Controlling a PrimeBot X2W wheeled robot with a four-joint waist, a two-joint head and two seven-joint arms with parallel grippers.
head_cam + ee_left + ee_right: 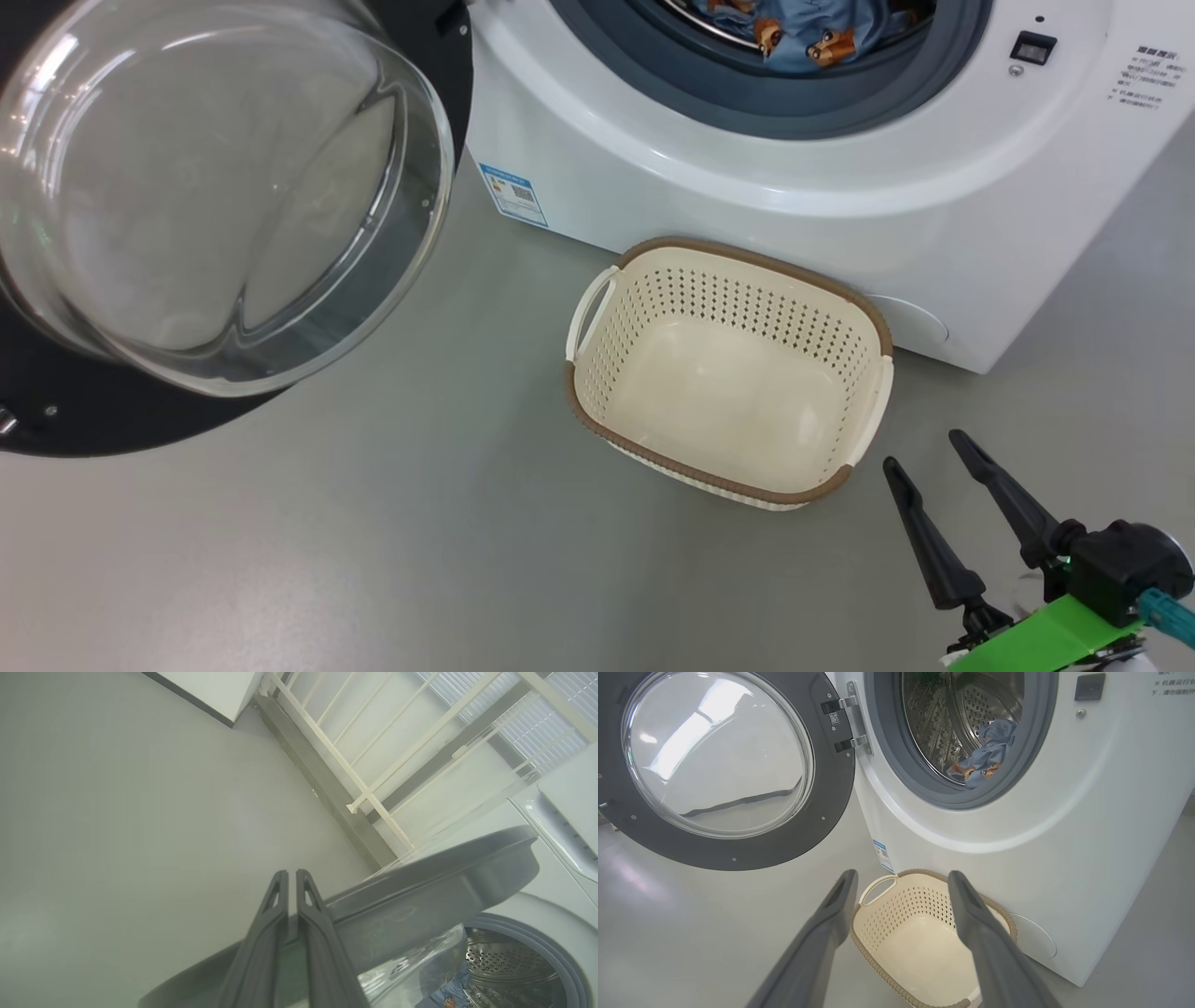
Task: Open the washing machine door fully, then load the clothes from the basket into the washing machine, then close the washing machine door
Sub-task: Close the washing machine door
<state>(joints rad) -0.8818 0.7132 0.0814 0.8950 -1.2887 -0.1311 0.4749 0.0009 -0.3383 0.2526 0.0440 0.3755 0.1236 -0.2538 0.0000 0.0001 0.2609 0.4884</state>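
Note:
The washing machine door (93, 420) stands swung wide open at the left, its glass bowl bulging toward me. The white washing machine (747, 187) shows its drum at the top, with the blue printed clothes (803, 33) inside. The cream basket (747, 257) sits empty on the floor against the machine's front. My right gripper (922, 450) hangs open just right of the basket, nothing between its fingers. In the right wrist view that gripper (902, 876) frames the basket (878, 961), with the door (831, 788) and clothes (985, 756) above. My left gripper (291, 873) is shut and empty beside the door's rim (420, 891).
A blue-white label (513, 194) is stuck on the machine's lower front. A round cover (920, 322) sits low behind the basket. Grey floor (420, 523) spreads in front. A white railing (373, 765) runs along the wall behind the door.

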